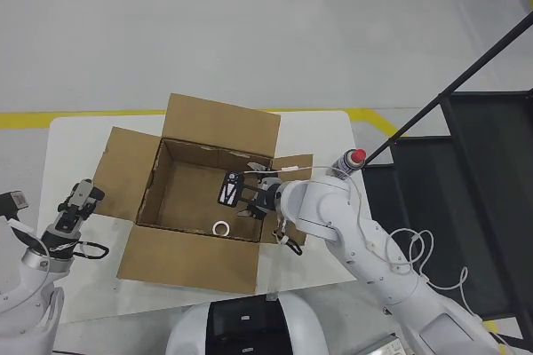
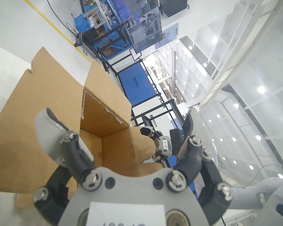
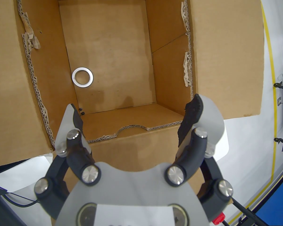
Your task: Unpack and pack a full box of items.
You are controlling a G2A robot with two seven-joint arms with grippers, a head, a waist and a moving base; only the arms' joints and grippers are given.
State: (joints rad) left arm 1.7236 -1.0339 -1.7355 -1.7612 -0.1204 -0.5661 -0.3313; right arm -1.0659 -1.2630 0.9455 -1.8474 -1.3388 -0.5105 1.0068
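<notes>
Right gripper [image 3: 134, 105] spread wide over box [image 3: 169, 19]; ring [image 3: 82, 85] inside

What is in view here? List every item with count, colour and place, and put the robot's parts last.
cardboard box: one, brown, flaps open, on the table
ring: one, silvery, flat on the box floor, close to a side wall
small bits: two, black, on the box floor by a corner
table: one, white, under the box
floor line: one, yellow, on the floor beyond the table
stepped rack: one, dark, beside the table
left tool: one, grey and black, open, empty, outside the box by a side flap
right tool: one, grey and black, open, empty, above the box opening near one wall
</notes>
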